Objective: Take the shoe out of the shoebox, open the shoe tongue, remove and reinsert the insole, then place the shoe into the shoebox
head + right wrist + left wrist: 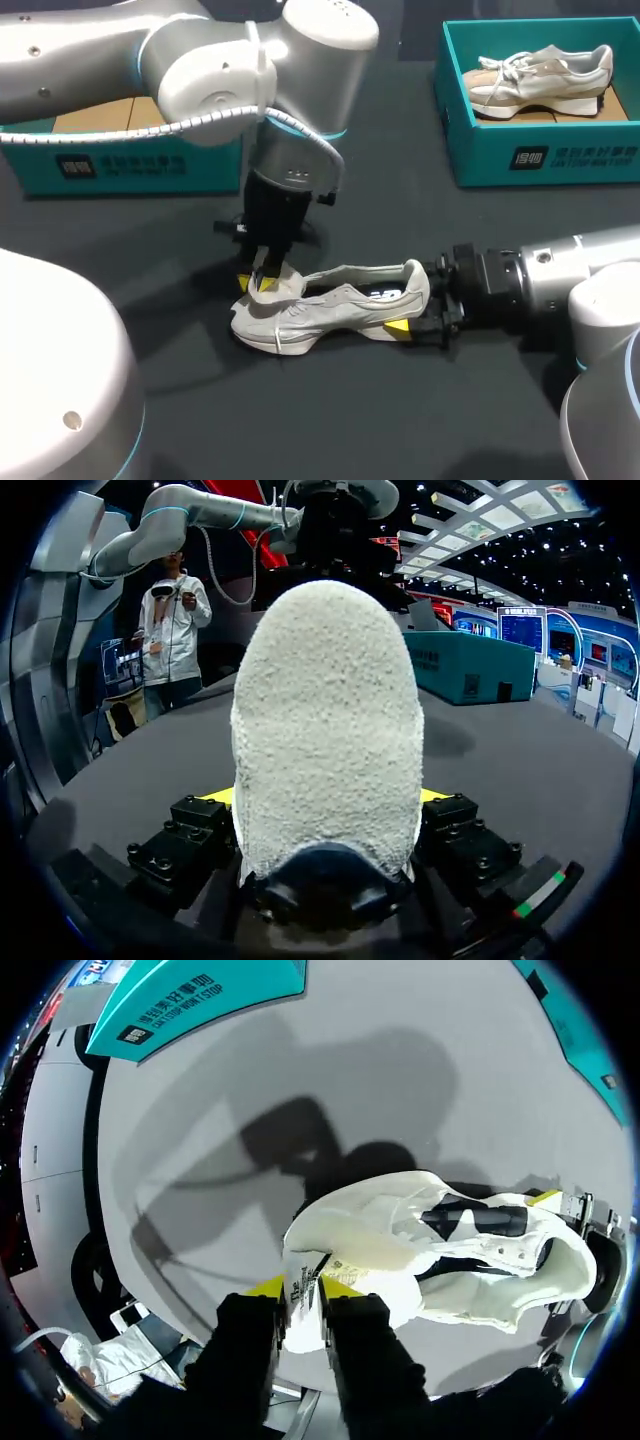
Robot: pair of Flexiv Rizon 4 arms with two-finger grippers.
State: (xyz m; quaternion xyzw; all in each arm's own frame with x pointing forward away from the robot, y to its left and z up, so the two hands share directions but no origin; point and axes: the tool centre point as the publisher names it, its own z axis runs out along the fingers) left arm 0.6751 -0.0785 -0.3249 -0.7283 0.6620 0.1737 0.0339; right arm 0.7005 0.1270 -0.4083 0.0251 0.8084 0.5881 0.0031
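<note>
The shoe [335, 305] sits on the table [350, 420], outside both boxes. The left gripper [262, 283], coming down from above, is closed on the tongue [345, 1250] at its sewn label [303, 1278], whose print is too small to read. The right gripper [420, 315] is clamped on the heel from both sides. The teal shoebox [540, 150] holds a second shoe [540, 80]. It and the other teal box [130, 165] carry black printed marks.

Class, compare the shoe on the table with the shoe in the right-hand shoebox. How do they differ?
The shoe on the table rests on the dark table; the boxed shoe sits inside a teal shoebox. The shoe on the table is clamped by the left gripper at its tongue and the right gripper at its heel; the boxed shoe is untouched. Both are pale sneakers standing on their soles.
</note>
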